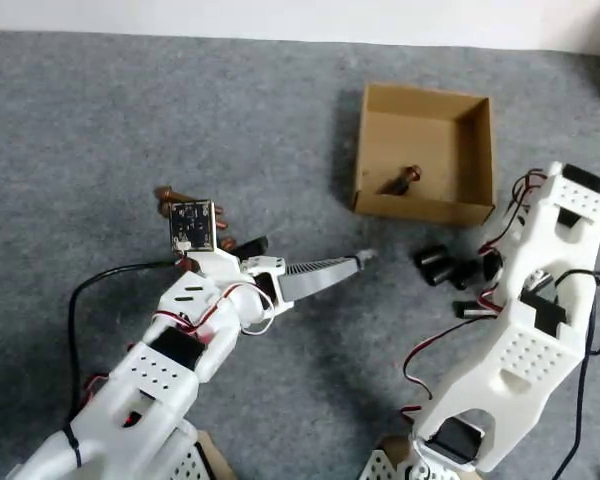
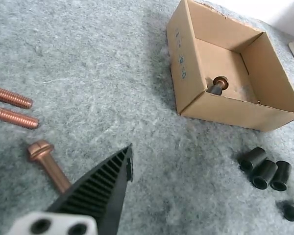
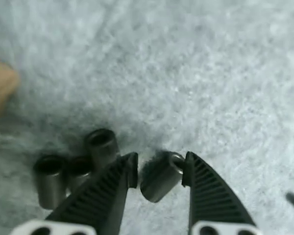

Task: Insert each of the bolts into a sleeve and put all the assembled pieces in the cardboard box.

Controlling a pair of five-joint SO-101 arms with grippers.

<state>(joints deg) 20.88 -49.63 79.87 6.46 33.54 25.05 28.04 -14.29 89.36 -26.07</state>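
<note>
Slippage is the risk: the right end effector (image 3: 159, 164) stands spread astride a sleeve (image 3: 159, 180) lying on the bench (image 3: 210, 73). That short, smooth black tube could roll or squirt out under an off-centre squeeze, knocking the three sleeves (image 3: 100, 144) just beside. Farther off, the cardboard box (image 1: 420, 208) holds one assembled piece (image 1: 402, 183). Copper bolts (image 2: 46, 159) lie by the left end effector (image 1: 355, 262), which stands wide open.

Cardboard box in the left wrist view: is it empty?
No, the cardboard box holds one assembled piece, a copper bolt seated in a black sleeve, lying on its floor.
</note>
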